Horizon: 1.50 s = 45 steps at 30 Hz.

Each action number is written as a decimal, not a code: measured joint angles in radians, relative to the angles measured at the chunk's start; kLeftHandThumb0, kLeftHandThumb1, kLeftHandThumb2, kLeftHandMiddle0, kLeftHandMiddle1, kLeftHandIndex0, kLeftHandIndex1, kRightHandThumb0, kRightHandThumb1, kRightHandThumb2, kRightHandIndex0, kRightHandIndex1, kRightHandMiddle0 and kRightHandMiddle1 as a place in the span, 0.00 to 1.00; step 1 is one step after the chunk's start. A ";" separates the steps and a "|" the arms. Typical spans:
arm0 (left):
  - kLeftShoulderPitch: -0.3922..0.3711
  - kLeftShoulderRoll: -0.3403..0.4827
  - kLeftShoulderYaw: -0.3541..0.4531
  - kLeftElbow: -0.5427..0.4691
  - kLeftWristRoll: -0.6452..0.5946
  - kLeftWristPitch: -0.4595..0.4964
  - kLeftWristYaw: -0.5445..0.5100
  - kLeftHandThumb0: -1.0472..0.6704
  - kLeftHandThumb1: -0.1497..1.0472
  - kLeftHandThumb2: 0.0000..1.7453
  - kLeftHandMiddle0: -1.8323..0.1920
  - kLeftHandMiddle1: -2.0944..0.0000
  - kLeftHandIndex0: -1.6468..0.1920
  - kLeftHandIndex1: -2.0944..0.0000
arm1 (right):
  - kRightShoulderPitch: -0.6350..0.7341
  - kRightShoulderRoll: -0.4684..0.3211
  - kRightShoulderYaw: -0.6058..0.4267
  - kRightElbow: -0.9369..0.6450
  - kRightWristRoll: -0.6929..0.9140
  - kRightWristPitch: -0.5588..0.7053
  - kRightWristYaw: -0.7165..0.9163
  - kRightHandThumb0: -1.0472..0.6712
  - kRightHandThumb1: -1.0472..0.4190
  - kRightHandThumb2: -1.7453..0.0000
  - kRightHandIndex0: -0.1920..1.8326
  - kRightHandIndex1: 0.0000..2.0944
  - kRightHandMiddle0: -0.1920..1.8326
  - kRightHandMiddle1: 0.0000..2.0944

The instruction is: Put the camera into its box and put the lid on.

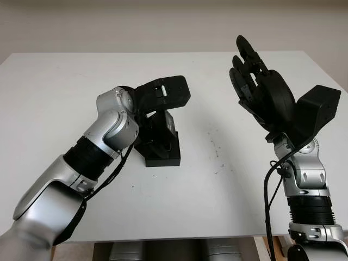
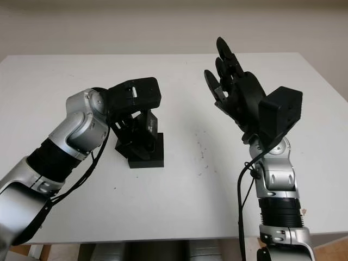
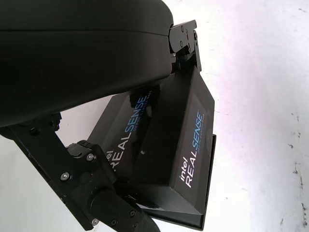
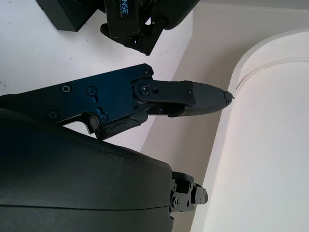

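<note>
The left hand (image 1: 155,117) grips the tilted black printed cardboard lid (image 3: 186,140) over the black box base (image 1: 163,155) at the white table's (image 1: 54,92) centre, apparently aligning it to close; the right hand (image 1: 261,89) hovers open, well right of the base.

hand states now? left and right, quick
Left hand: shut on the box lid, held tilted over the box.
Right hand: open, raised above the table, holding nothing.

The black rectangular cardboard box base (image 1: 163,156) sits near the middle of the white worktop (image 1: 54,92). Its glossy black lid (image 3: 186,145), printed "intel REALSENSE" on 2 faces, is tilted above it, one edge touching the base.
</note>
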 measured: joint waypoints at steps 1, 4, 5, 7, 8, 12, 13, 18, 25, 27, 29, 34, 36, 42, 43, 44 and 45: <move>0.000 0.002 -0.003 0.001 0.000 -0.015 0.005 0.42 1.00 0.22 0.50 0.00 0.82 0.00 | 0.001 0.000 0.000 0.000 -0.001 0.000 0.000 0.21 0.00 0.76 0.06 0.03 0.08 0.03; 0.005 0.004 -0.005 0.004 -0.008 -0.051 0.021 0.43 1.00 0.22 0.48 0.00 0.73 0.00 | 0.001 0.001 0.000 0.000 -0.002 0.000 0.000 0.22 0.00 0.76 0.06 0.03 0.08 0.03; 0.008 0.005 -0.005 0.005 -0.012 -0.059 0.027 0.43 1.00 0.22 0.48 0.00 0.71 0.00 | 0.001 0.002 0.000 0.000 -0.002 0.000 0.000 0.22 0.00 0.76 0.06 0.03 0.08 0.03; 0.013 0.006 -0.005 0.006 -0.012 -0.067 0.038 0.43 1.00 0.21 0.54 0.00 0.81 0.00 | 0.002 0.006 0.000 0.000 -0.002 0.000 0.000 0.22 0.00 0.76 0.05 0.03 0.07 0.03; 0.016 0.007 -0.005 0.007 -0.012 -0.077 0.044 0.43 1.00 0.21 0.55 0.00 0.85 0.00 | 0.002 0.008 0.001 0.000 -0.002 0.000 0.000 0.22 0.00 0.76 0.05 0.03 0.07 0.03; 0.024 0.010 -0.018 0.022 0.004 -0.098 0.057 0.43 1.00 0.22 0.56 0.00 0.97 0.07 | 0.005 0.009 0.001 0.000 -0.008 -0.001 -0.001 0.22 0.00 0.76 0.06 0.03 0.08 0.03; 0.027 0.010 -0.020 0.023 0.006 -0.100 0.057 0.43 1.00 0.22 0.55 0.00 0.95 0.07 | 0.006 0.009 0.001 0.000 -0.009 -0.001 0.000 0.22 0.00 0.76 0.06 0.03 0.08 0.03; 0.043 0.016 -0.032 0.024 0.016 -0.132 0.055 0.43 1.00 0.21 0.56 0.00 0.89 0.08 | 0.014 0.009 0.000 0.000 -0.007 -0.001 0.002 0.22 0.00 0.77 0.05 0.02 0.07 0.03; 0.050 0.011 -0.032 0.024 0.018 -0.129 0.061 0.43 1.00 0.22 0.53 0.00 0.93 0.02 | 0.014 0.009 0.000 -0.001 -0.019 -0.001 -0.001 0.23 0.00 0.76 0.06 0.03 0.08 0.03; 0.050 0.005 -0.032 0.026 0.018 -0.108 0.061 0.43 1.00 0.22 0.53 0.00 0.92 0.01 | 0.014 0.009 0.000 -0.001 -0.016 -0.001 0.003 0.22 0.00 0.77 0.05 0.02 0.08 0.03; 0.049 -0.002 -0.030 0.027 0.015 -0.079 0.058 0.43 1.00 0.22 0.64 0.00 0.92 0.03 | 0.014 0.009 0.000 -0.001 -0.012 -0.001 0.003 0.22 0.00 0.77 0.05 0.03 0.08 0.03; 0.048 -0.024 -0.005 0.033 -0.010 -0.023 0.062 0.42 1.00 0.24 0.73 0.01 0.95 0.05 | 0.014 0.012 0.000 -0.001 -0.013 -0.001 0.001 0.22 0.00 0.76 0.05 0.02 0.08 0.03; 0.048 -0.031 0.004 0.033 -0.021 -0.013 0.077 0.40 1.00 0.25 0.83 0.05 0.98 0.12 | 0.014 0.014 0.000 -0.001 -0.013 -0.001 0.001 0.23 0.00 0.76 0.05 0.02 0.08 0.03; 0.015 -0.096 0.003 0.034 -0.044 0.185 0.081 0.27 1.00 0.31 0.94 0.77 1.00 0.88 | 0.014 0.018 0.001 -0.006 -0.015 0.009 -0.005 0.23 0.00 0.77 0.05 0.02 0.08 0.03; -0.002 -0.106 0.003 0.033 -0.055 0.214 0.078 0.26 1.00 0.31 0.98 0.89 1.00 0.95 | 0.014 0.018 0.001 -0.011 -0.014 0.014 -0.006 0.22 0.00 0.77 0.05 0.02 0.08 0.03; -0.013 -0.112 0.003 0.031 -0.067 0.236 0.077 0.26 1.00 0.31 0.99 0.94 1.00 0.97 | 0.015 0.019 0.001 -0.018 -0.014 0.019 -0.007 0.22 0.00 0.78 0.05 0.02 0.08 0.03; -0.018 -0.113 0.002 0.027 -0.076 0.245 0.074 0.26 1.00 0.32 0.98 0.96 1.00 0.99 | 0.015 0.019 0.001 -0.024 -0.014 0.022 -0.007 0.22 0.00 0.78 0.05 0.02 0.08 0.03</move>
